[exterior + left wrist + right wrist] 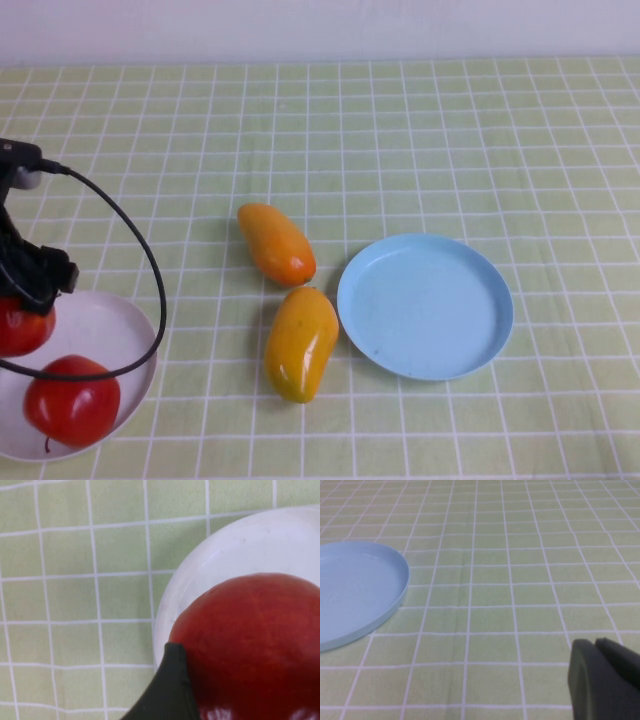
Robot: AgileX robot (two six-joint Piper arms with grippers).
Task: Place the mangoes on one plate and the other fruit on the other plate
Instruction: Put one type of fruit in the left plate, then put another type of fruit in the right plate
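Left gripper [22, 300] jaws spread around apple [20, 328] over white plate [110, 330]; lift straight, avoid nudging second apple [72, 400]. Right gripper [607, 680] off the high view, low over tablecloth near blue plate [355, 590], jaws pressed together.

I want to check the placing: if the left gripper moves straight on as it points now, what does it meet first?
Probably the round red apple right below the left gripper, over the white plastic plate. The right gripper is shut.

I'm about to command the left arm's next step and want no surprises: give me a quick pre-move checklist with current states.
1. Second apple resting on white plate: ok.
2. First apple over white plate, at left gripper: ok; released or not: cannot tell.
3. Both mangoes on blue plate: not ok, both lie on the tablecloth.
4. Blue plate free: ok.
5. Right gripper shut, low over the cloth beside the blue plate: ok.
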